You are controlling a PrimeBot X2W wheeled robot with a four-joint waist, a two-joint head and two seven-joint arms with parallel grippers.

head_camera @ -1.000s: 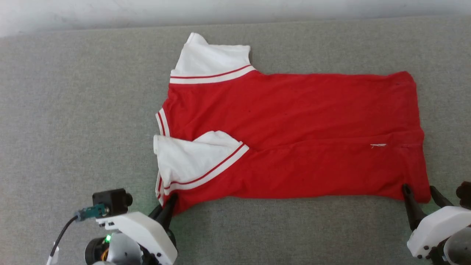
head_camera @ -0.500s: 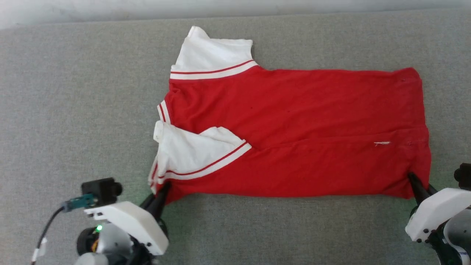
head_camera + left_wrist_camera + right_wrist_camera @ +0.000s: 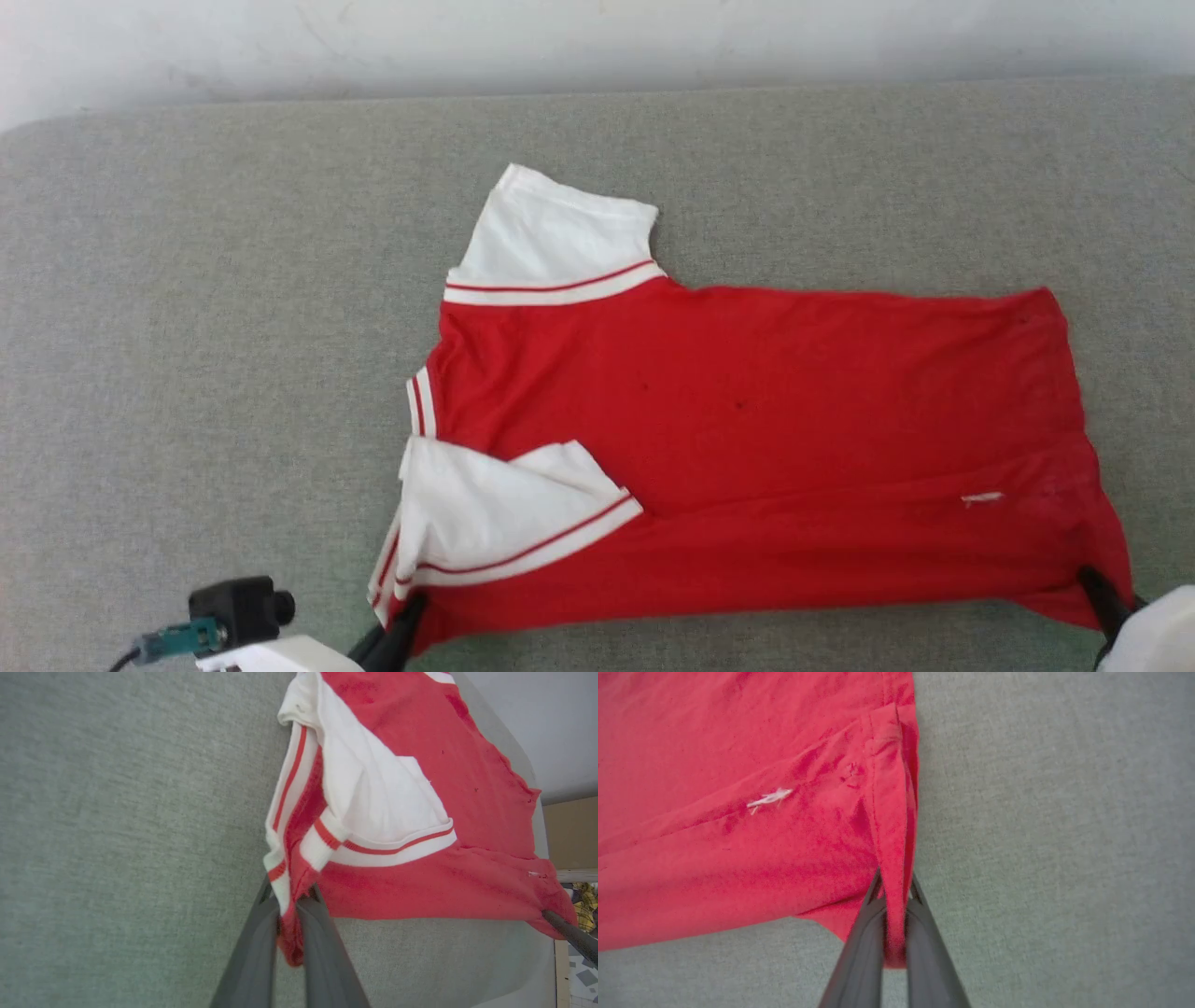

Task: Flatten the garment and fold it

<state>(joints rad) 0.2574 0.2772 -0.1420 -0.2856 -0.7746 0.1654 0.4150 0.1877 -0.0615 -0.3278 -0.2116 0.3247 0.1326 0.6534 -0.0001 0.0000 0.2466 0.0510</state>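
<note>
Grey woven fabric covers the work surface [image 3: 187,280], which runs up to a pale wall [image 3: 597,37] at the far edge. At the lower left of the head view sits a small black wrist camera [image 3: 238,607]. Just beside it, the left gripper [image 3: 292,896] has its two dark fingers pressed together on the near left corner of the garment [image 3: 747,420], with red cloth and striped trim bunched between them.

The red garment lies sideways in the middle of the surface, neck end toward the robot's left and hem toward its right. At the neck end, the far sleeve [image 3: 560,233] spreads white and flat on the grey fabric. The near sleeve [image 3: 495,513] is turned in over the red body, its red-and-white trim slanting across it. From that sleeve a long crease runs rightward to the hem, passing a small white thread [image 3: 982,499].

At the lower right, the right gripper [image 3: 894,882] is pinched closed on the hem's near corner, a narrow fold of red cloth caught between its fingers and pulled slightly off the surface.
</note>
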